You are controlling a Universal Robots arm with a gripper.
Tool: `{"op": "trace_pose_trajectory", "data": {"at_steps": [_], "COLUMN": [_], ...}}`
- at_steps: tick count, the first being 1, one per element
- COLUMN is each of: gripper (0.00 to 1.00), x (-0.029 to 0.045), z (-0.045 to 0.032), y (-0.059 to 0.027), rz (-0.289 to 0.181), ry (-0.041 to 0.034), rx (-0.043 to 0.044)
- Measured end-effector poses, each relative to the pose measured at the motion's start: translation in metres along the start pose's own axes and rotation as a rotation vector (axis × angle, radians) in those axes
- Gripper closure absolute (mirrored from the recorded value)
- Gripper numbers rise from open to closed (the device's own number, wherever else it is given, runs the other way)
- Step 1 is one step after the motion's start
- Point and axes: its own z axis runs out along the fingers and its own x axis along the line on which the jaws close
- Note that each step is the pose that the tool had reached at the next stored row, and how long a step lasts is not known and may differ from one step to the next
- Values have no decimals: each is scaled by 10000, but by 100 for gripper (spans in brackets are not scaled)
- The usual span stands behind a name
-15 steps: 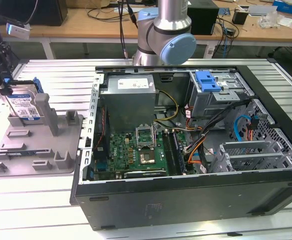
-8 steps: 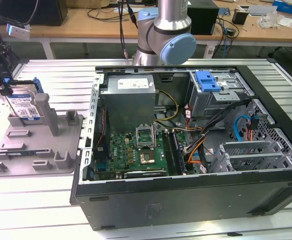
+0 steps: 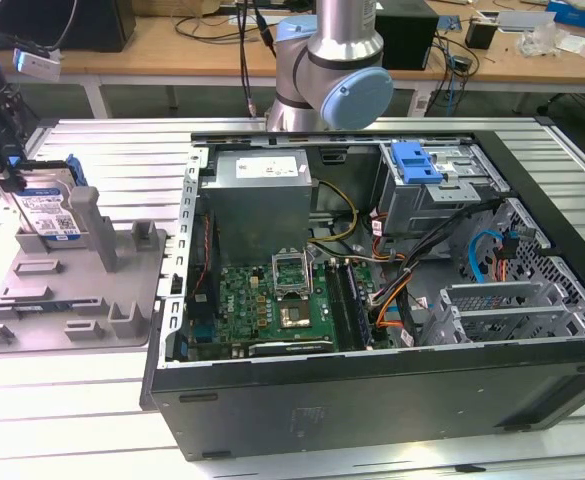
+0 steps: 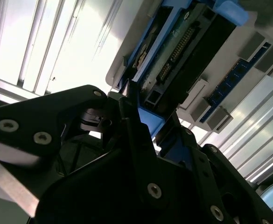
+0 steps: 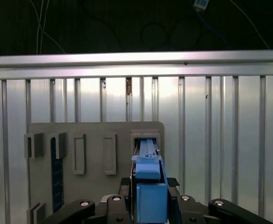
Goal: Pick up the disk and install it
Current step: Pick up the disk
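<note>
At 9 o'clock in the exterior view, the disk (image 3: 49, 212), a flat silver rectangular hard drive with a white-and-blue label in a bright blue plastic carrier, stands on edge in a slot of the grey plastic fixture plate (image 3: 122, 285). It is not out of the slot yet.

The black hand (image 3: 12, 178) is over the disk's upper edge. In both wrist views its fingers (image 4: 134, 140) flank the blue carrier end and look clamped on it, touching both sides.

Handling, my read:
- Dense and rigid, heavy for its size, and shock-sensitive, so no knocks.
- The smooth plastic carrier may flex or slip a bit.
- Grip the carrier frame. Keep off the exposed green circuit board and pin connector (image 4: 176, 51).

The ribbed aluminium surface (image 3: 102, 150) is flat, and its grooves run under the fixture.

The open black computer case (image 3: 372, 405) lies at centre, right beside the fixture. Its grey metal power-supply box (image 3: 262, 195) is at 11 o'clock inside, and the drive cage with the small blue latch piece (image 3: 417, 160) is at 1 o'clock. Loose cables crowd the space beside the cage.

Wooden benches (image 3: 172, 45) with cabling are at 12 o'clock.
</note>
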Motion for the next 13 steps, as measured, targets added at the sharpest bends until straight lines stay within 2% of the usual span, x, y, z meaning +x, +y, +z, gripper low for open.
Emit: {"op": "trace_pose_trajectory", "data": {"at_steps": [3, 13], "gripper": [64, 64], "x": [0, 0], "z": [0, -1], "y": [0, 4], "rz": [0, 0], "ry": [-1, 0], "rx": [0, 2]}}
